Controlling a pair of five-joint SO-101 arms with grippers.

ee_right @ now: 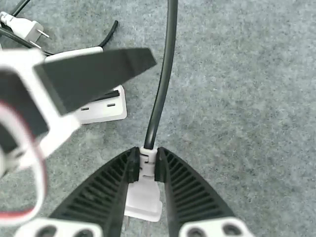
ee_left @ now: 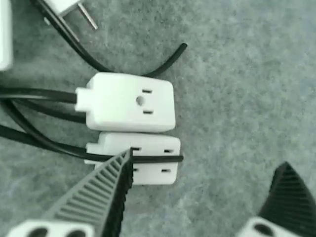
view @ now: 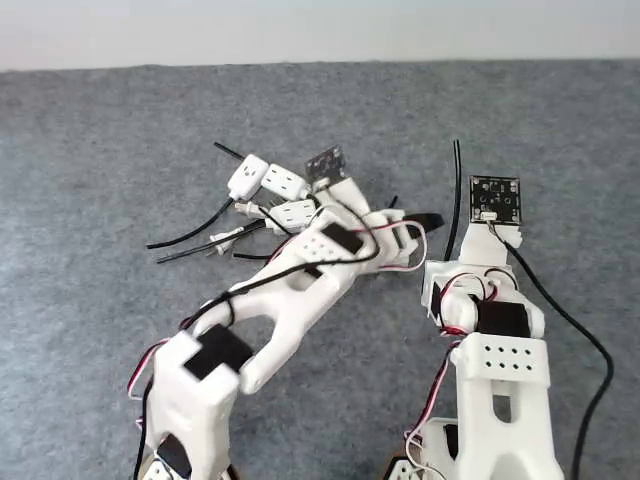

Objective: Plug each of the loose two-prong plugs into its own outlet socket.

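Note:
My right gripper (ee_right: 146, 153) is shut on a white two-prong plug (ee_right: 143, 195); its black cord (ee_right: 165, 74) runs away over the grey mat. My left gripper (ee_left: 207, 160) hangs open just above two white outlet sockets lying side by side. One ribbed finger (ee_left: 111, 190) is over the nearer socket (ee_left: 148, 165), which has a black cord across its face. The farther socket (ee_left: 131, 102) is bare. In the high view the left gripper (view: 405, 228) is mid-table, left of the right arm's cord (view: 457, 195). A loose plug (ee_left: 66, 6) lies beyond the sockets.
More white sockets (view: 285, 182) and a plug (view: 225, 240) lie in a tangle of black cords (view: 190, 235) left of centre. The left arm's black finger (ee_right: 94, 74) crosses close in front of my right gripper. Grey mat (view: 100, 150) covers the table.

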